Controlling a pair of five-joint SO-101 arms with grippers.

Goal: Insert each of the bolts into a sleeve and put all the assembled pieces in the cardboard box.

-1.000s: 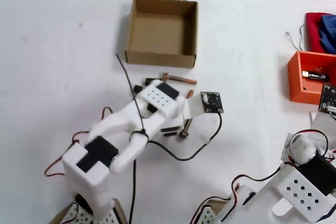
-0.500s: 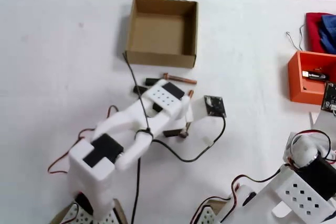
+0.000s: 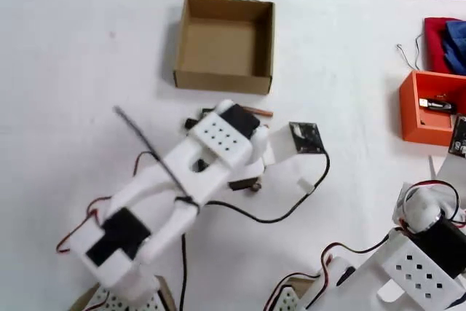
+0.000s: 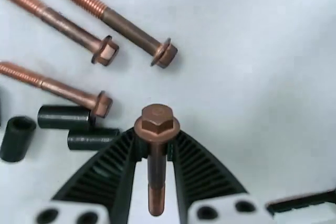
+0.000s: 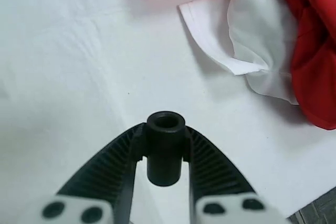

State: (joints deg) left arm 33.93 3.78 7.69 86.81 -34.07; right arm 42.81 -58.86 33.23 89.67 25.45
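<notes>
The left gripper (image 4: 156,136) gripped a copper hex-head bolt (image 4: 156,123) lengthwise between its jaws, head just past their tips, while the right gripper (image 5: 165,129) pinched a black cylindrical sleeve (image 5: 165,157) likewise, bore facing outward.

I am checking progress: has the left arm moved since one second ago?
Yes. The left arm edged toward the cardboard box, now covering most of the bolt before it.

bolt (image 4: 156,129) coppery metal, slight sheen; sleeve (image 5: 165,153) matt blk plastic; box (image 3: 218,81) plain matt cardboard.
</notes>
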